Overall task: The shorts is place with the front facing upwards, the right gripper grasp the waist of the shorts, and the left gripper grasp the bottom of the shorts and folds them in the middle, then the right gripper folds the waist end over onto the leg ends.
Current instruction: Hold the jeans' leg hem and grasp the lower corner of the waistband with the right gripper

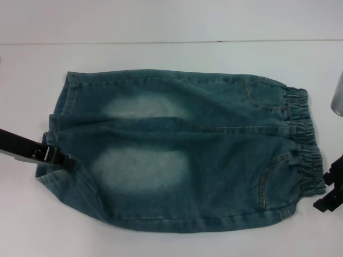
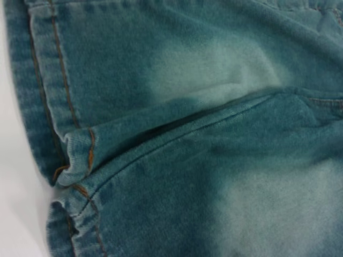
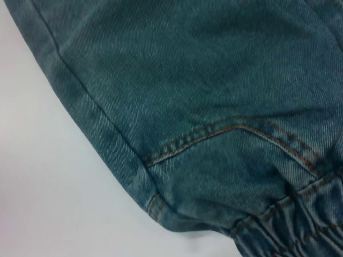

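Fingers of the left gripper [image 1: 63, 159]: tip sits at the hem edge on the robot's left side of the shorts [image 1: 182, 155], touching or just overlapping the denim; whether they are clenched on the cloth or released cannot be told. Fingers of the right gripper [image 1: 329, 195]: only black parts show at the frame edge, just beside the near end of the waist [image 1: 303, 142]; they are open.

Shorts lie spread flat on the white surface [image 1: 161, 27], lengthwise across the head view. Waist, the gathered elastic band, points toward the robot's right; the leg ends [image 1: 56, 126] point toward its left. Two pale faded patches show on the upward face, one on each leg, with the centre seam running between them.

Left wrist view: the two stitched leg hems [image 2: 64, 155] meet at the crotch seam, orange-brown topstitching, one hem corner slightly curled up. Faded patches visible on both sides of the seam.

Right wrist view: curved pocket stitching [image 3: 230, 131] in orange-brown double rows, side seam along the edge of the denim, puckered elastic [image 3: 295, 225] at the corner.

No brand, label or readable writing visible on the shorts or on either gripper.
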You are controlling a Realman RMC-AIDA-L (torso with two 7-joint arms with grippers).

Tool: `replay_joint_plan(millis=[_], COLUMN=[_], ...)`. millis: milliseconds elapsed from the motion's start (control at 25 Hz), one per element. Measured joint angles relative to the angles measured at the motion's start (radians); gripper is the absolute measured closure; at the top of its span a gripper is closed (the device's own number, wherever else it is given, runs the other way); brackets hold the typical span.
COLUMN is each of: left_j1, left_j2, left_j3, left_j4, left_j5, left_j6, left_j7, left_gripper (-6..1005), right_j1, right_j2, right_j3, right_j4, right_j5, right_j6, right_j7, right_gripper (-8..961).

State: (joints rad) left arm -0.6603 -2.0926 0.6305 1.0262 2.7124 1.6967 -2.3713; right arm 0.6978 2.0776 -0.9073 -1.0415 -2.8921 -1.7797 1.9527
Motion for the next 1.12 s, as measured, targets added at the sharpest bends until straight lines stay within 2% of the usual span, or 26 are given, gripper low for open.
replay_joint_plan(millis=[560, 760, 1000, 1120], left_j1=[-0.003, -0.004, -0.001, 0.000], left_j2=[0.005, 0.006, 0.004, 0.003], left_j3=[0.000, 0.000, -0.004, -0.009], left_j4=[-0.048, -0.048, -0.048, -0.048], left_j5=[0.000, 0.000, 0.000, -0.010], left_j6=[-0.031, -0.031, -0.031, -0.026], left_j7=[0.018, 0.021, 0.024, 0.025], left_gripper=[971, 971, 972, 972], right_j1=[0.003, -0.001, -0.011, -0.016], right_j2=[-0.005, -0.009, -0.002, -0.003], right_j3=[0.052, 0.055, 0.059, 0.078], right_j4=[-0.008, -0.002, 0.001, 0.001], right_j5=[0.053, 0.096, 0.112, 0.125], right_j6=[0.002, 0.011, 0.023, 0.025], right_j7=[-0.012, -0.012, -0.012, -0.019], right_gripper=[423, 670, 890, 887])
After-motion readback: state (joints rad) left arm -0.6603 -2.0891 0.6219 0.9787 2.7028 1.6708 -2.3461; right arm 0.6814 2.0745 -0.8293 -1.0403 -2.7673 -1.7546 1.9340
